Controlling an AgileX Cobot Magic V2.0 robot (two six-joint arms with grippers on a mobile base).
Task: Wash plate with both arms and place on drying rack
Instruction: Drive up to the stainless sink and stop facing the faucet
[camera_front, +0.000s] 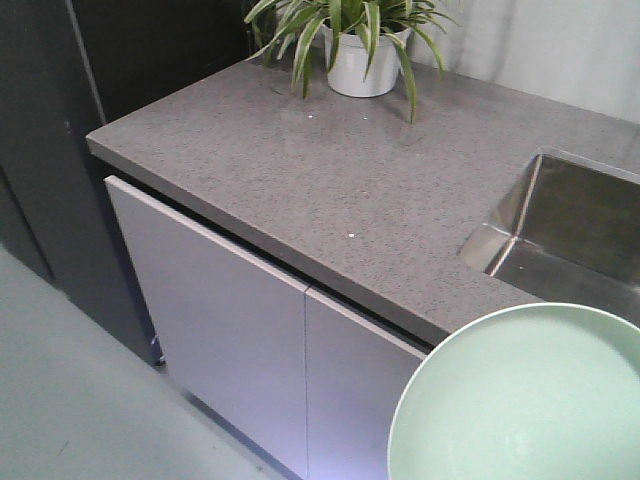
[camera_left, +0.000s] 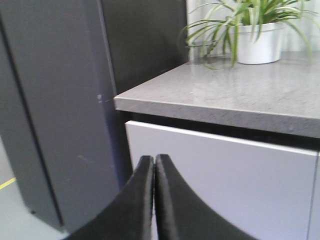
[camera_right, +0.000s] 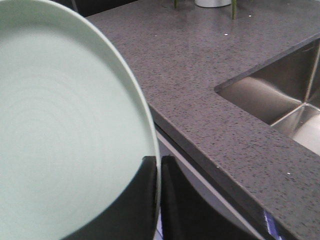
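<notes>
Soft, even light is spreading over the worktop (camera_front: 330, 190), with no hard shadows forming on it. Behind the plant (camera_left: 252, 35) the pale backdrop is washing out in the left wrist view, which is looking hazy overall. The sink (camera_front: 575, 225) walls are giving off dull glare. A dark shadow band is sitting under the worktop's edge. The left pincer (camera_left: 154, 160) is blurring close to the lens. The plate (camera_right: 65, 130) is showing faint rings under flat light.
</notes>
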